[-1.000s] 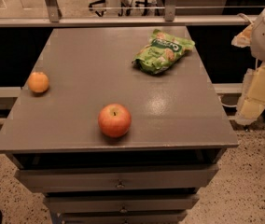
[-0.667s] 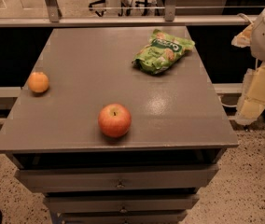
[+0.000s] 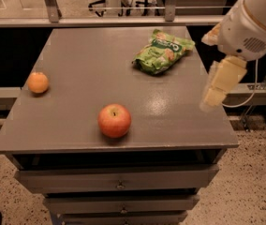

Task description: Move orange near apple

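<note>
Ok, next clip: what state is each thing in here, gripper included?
orange: resting on the table near its left edge, apart from the apple, not held.
apple: upright, stem up, near the front edge.
chip bag: lying flat at the far right.
drawers: shut.
gripper: over the table's right edge, far from the orange.

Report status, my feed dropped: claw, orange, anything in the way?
Claw over table's right edge, away from both fruits. Orange near left edge, apart from apple at front. Snack bag back right, off the path.
</note>
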Motion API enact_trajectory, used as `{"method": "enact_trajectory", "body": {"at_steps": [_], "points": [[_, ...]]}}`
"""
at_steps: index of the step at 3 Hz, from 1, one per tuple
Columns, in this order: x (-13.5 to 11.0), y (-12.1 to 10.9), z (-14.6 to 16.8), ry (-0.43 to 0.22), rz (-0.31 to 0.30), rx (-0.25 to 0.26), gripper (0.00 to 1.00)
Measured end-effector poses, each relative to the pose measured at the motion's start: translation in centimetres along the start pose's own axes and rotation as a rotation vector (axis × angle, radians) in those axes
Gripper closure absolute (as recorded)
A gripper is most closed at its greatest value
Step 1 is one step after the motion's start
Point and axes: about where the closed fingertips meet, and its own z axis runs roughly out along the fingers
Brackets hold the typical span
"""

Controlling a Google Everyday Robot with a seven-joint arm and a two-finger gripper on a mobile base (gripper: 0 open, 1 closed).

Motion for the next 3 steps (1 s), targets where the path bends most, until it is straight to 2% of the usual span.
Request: {"method": "enact_trajectory", "body": {"at_steps": [1,3], "points": [[-4.2,-1.7,3.3,-0.098,-0.006,-0.032,0.0],[-13.0,-3.7,8.5,-0.246,-0.034,-0.089,0.0]]}}
